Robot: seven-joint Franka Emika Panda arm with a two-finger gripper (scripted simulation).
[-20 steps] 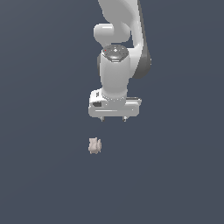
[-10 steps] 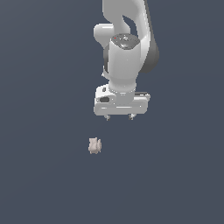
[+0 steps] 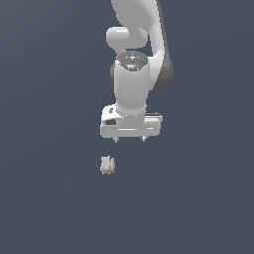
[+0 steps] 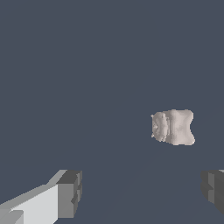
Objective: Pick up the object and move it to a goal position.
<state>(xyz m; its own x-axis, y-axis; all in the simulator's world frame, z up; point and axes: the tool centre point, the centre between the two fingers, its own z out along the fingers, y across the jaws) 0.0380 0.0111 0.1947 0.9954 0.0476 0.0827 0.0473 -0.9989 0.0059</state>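
Overhead, splayed gripper [image 3: 130, 140] above object [image 3: 107, 165]

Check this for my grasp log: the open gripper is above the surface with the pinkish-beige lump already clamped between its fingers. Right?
Not quite. The gripper is open and raised, but the pinkish-beige lump is not clamped: the exterior view shows it lying apart below, and the wrist view shows it beyond the fingers, untouched.
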